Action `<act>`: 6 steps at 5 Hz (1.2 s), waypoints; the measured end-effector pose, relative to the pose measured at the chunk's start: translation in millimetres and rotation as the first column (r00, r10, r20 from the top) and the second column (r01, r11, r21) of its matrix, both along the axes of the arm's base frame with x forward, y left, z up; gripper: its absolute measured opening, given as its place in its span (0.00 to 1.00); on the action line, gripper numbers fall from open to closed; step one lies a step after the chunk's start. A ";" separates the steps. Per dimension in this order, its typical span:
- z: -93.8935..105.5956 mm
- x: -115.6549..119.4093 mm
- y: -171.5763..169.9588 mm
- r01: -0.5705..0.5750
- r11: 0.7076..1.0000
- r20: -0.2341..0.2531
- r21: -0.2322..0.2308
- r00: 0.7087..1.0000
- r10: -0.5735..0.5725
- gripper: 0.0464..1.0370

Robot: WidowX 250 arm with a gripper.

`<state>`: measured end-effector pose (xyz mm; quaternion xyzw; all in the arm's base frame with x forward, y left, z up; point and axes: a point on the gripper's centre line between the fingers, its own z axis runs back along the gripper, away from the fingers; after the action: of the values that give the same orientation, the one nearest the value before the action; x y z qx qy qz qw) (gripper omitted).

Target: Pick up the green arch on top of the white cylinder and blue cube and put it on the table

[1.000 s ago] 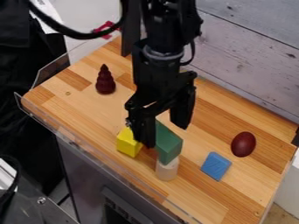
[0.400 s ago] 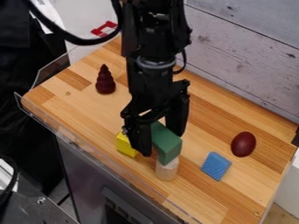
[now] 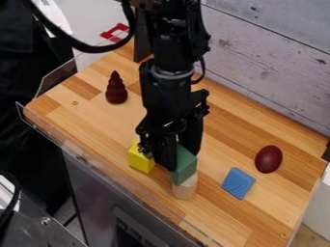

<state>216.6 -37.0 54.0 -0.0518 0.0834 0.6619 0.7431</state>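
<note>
"What is on the left?"

"A dark red tower of stacked rings stands upright on the wooden table. Nearer the middle is a yellow cube, just beside the gripper."

"And the gripper itself?"

"It hangs down from the top edge, black, its fingers drawn in on the green arch. It looks to have a grip, though the far finger is partly hidden."

"Where is the arch?"

"Between the fingers, right of the yellow cube, its near end above the upright white cylinder. I cannot tell what bears its far end."

"Is the blue cube under it?"

"Not that I can see. A blue block lies on the table farther right, apart from the cylinder. A dark red egg lies beyond it, rightmost."

"Which step is this?"

"The grasp, I judge; the lift and the setting down are left to do."

"What does the next move call for?"

"A firm hold and a straight, slow lift, since a sideways drag could tip the cylinder. After that, a low, gentle release onto bare wood, away from the other pieces."
</note>
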 end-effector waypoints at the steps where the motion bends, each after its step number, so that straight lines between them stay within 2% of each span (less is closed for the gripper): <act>1: -0.5 0.9 -1.1 0.005 1.000 0.008 0.004 1.000 -0.005 0.49; 2: 0.2 0.9 0.1 0.018 1.000 0.010 0.024 1.000 -0.019 0.49; 3: 23.9 17.3 -4.2 0.049 0.994 0.059 0.099 0.997 -0.055 0.49; 4: 42.1 43.9 -12.8 0.091 0.986 0.092 0.137 0.990 -0.104 0.49; 5: 47.6 60.1 -21.9 0.080 0.989 0.123 0.128 0.988 -0.096 0.49; 6: 39.7 72.8 -32.4 0.045 0.996 0.142 0.074 0.988 -0.055 0.49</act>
<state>289.4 -69.4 93.7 -0.0709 0.0076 0.6400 0.7650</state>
